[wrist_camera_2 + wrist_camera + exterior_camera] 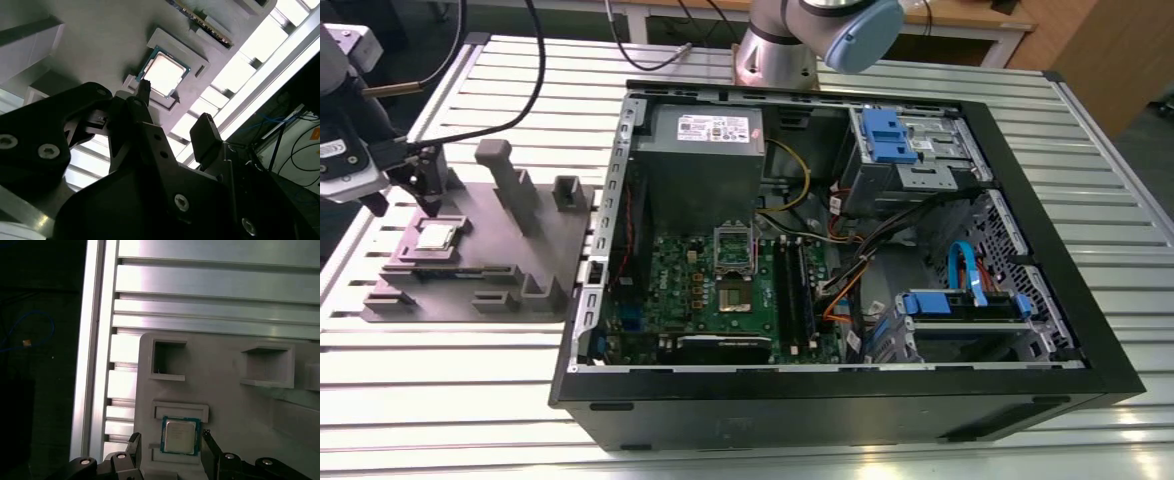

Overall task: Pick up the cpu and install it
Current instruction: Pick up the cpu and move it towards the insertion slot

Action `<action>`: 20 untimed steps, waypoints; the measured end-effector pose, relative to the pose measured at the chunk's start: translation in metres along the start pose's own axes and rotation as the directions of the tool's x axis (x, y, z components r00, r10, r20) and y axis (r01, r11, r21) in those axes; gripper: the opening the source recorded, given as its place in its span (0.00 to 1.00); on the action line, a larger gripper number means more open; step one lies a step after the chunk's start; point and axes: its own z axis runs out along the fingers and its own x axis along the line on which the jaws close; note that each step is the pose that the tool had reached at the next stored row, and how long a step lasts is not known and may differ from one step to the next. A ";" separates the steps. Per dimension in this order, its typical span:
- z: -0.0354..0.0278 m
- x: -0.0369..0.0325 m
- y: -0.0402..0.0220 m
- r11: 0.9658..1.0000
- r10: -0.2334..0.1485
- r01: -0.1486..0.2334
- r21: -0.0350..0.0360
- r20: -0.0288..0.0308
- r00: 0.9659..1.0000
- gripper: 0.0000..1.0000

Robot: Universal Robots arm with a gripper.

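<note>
The gripper [403, 205] hovers with fingers [207, 440] spread apart, just above the cpu [438, 237]. The cpu lies flat in a grey holder [494, 250] beside the open computer case [854, 400].

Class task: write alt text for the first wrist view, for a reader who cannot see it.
The open pincer hangs over the cpu, which lies in a recess of a grey holder on a slatted metal table.
</note>
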 end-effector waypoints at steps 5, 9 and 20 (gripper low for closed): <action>0.0005 -0.0008 -0.0001 1.000 0.000 0.000 0.000 0.001 1.000 0.59; 0.0027 -0.0036 -0.0002 1.000 0.000 0.000 0.000 0.001 1.000 0.59; 0.0204 -0.0046 -0.0020 1.000 0.000 0.000 0.000 0.006 1.000 0.59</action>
